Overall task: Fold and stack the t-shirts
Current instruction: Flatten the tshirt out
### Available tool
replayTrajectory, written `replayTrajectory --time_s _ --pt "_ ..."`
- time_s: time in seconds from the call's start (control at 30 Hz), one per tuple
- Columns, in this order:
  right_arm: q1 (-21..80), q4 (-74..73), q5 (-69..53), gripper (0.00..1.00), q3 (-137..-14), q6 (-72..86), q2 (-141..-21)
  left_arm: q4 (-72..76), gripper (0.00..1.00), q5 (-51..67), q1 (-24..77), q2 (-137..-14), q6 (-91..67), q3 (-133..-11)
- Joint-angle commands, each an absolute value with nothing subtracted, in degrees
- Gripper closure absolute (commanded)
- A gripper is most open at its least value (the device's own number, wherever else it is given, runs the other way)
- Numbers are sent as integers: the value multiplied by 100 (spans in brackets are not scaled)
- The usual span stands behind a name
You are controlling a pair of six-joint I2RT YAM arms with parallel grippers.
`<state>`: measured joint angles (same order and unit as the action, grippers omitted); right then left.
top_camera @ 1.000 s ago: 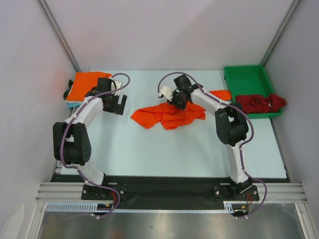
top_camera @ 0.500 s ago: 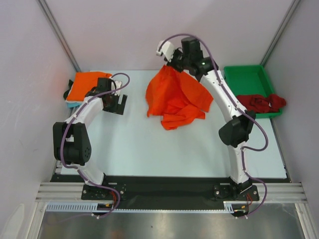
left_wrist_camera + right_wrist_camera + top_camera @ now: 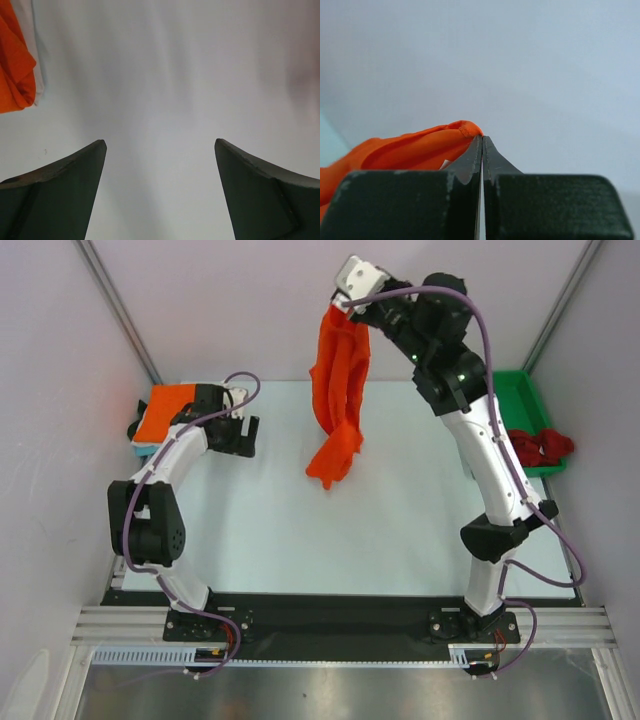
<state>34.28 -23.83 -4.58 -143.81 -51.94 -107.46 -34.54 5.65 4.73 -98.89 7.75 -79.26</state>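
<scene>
the orange t-shirt (image 3: pixel 335 390) hangs in the air over the far middle of the table (image 3: pixel 300 540), well apart from the folded orange stack (image 3: pixel 165 412) at far left. the right gripper (image 3: pixel 482 140) is clenched on its top hem; the left gripper (image 3: pixel 160 142) gapes empty near that stack. this reads as the spreading step: next, the left should catch a second corner to lay it flat.

Wide-apart pincer (image 3: pixel 160 142); orange t-shirt (image 3: pixel 15 65), perhaps folded.
</scene>
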Motion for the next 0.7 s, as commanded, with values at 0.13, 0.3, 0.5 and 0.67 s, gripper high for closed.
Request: replayTrajectory --time_s 0.13,0.3,0.5,0.67 --pt "2058 -1897 229 100 -14372 -4958 -10442 -3638 5 1510 764 -9984 729 -8358" --pt "1381 -2504 53 100 -12362 -4184 -9503 -3946 6 2592 887 -10660 484 -8788" --pt "1002 -2980 -544 100 -9367 -3910 -8957 -4157 9 2821 1090 -11634 404 -9456" --pt "1002 -2953 -624 100 -8543 -4026 -8877 -4359 24 2639 1388 -11892 965 -9721"
